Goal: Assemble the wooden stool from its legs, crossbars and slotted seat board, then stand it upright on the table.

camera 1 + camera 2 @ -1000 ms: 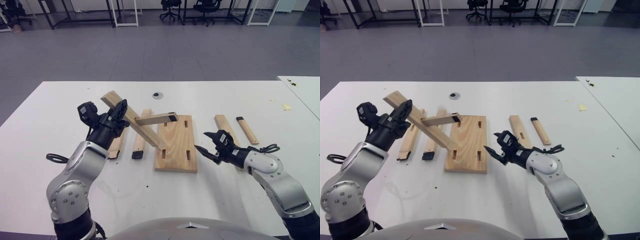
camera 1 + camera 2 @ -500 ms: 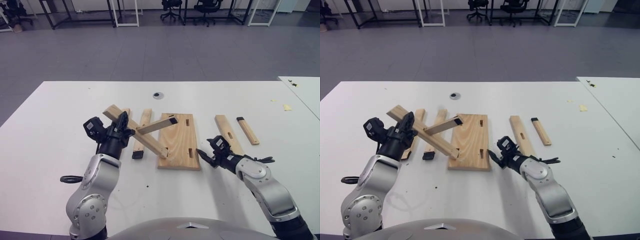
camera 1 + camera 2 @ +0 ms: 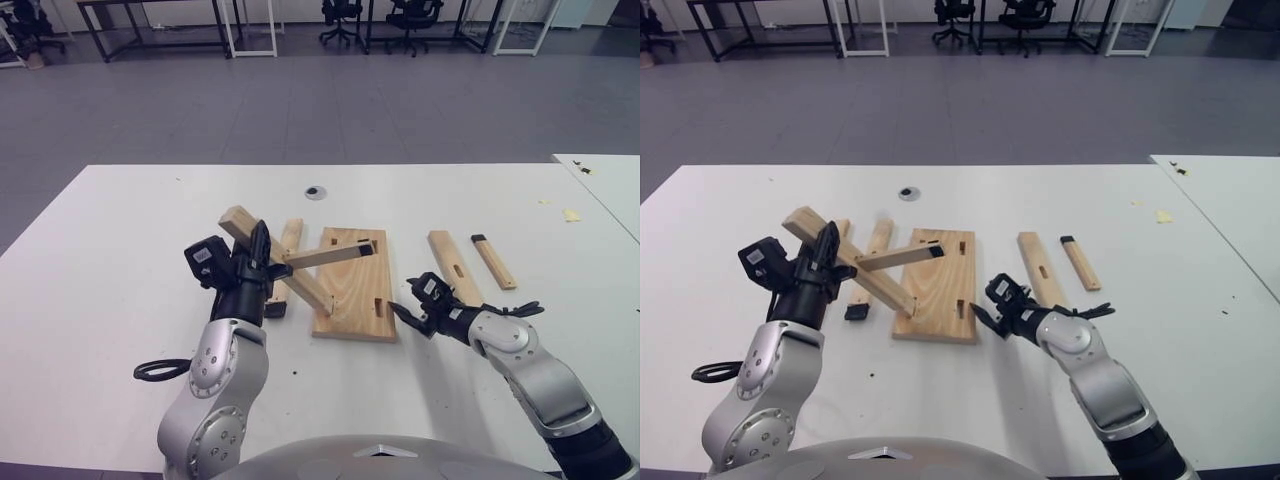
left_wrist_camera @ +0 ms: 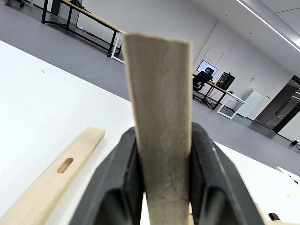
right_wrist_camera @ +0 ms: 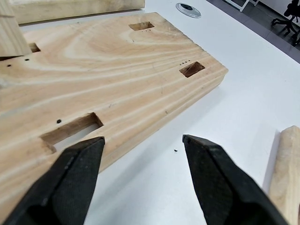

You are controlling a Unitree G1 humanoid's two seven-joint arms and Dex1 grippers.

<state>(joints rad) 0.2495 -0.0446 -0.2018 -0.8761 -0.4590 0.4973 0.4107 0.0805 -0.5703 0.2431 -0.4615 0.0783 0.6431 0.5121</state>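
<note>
My left gripper (image 3: 262, 262) is shut on a wooden leg (image 3: 300, 281) that slants down onto the slotted seat board (image 3: 357, 288). A crossbar (image 3: 334, 254) juts from the leg over the board. In the left wrist view the fingers (image 4: 119, 178) clamp the leg (image 4: 159, 117) on both sides. My right gripper (image 3: 404, 313) is open just off the board's near right corner, low over the table. The right wrist view has its fingers (image 5: 75, 180) spread before the board (image 5: 117, 70) edge, beside a slot (image 5: 72, 129).
A slotted leg (image 3: 451, 266) and a short black-tipped bar (image 3: 491, 261) lie right of the board. Two more wooden pieces (image 3: 287, 242) lie behind the left gripper. A cable grommet (image 3: 317, 191) sits at the back, a black cable (image 3: 158, 370) near the left arm.
My left gripper has carried the leg and crossbar to the right and lower, closer to the board. The right gripper has shifted slightly nearer the board's near corner and stays open.
</note>
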